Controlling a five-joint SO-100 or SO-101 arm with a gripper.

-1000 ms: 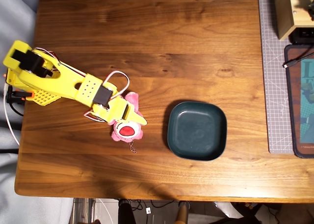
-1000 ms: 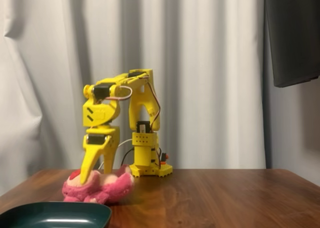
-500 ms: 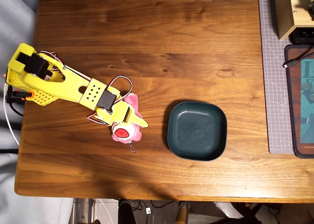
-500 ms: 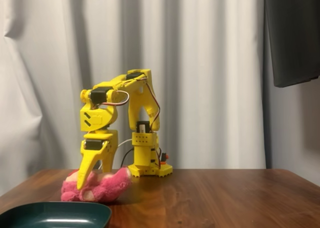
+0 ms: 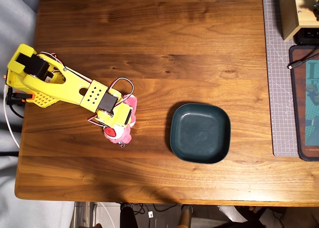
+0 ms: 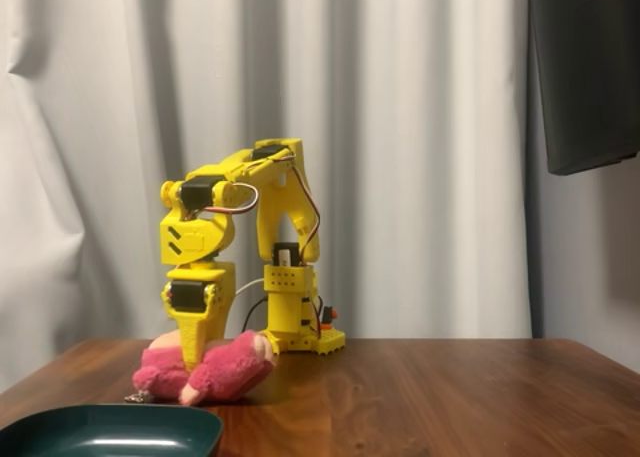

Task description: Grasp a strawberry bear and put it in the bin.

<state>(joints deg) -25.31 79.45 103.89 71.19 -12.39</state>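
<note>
Gripper [image 6: 197, 359] is clamped down on the bear [image 6: 215, 369], which looks squished but sits on the table, left of the bin [image 5: 200, 132] from overhead. So it's the grasp step; next comes a lift and a swing right over the bin.

You have a bright yellow arm [image 5: 65, 86] at the frame's left, over a pink strawberry bear [image 5: 121, 131]. The bin [image 5: 200, 132] at centre is dark teal, on your brown wood-grain tabletop [image 5: 164, 43]. At the right edge lies a grey gridded mat [image 5: 279, 88].
</note>
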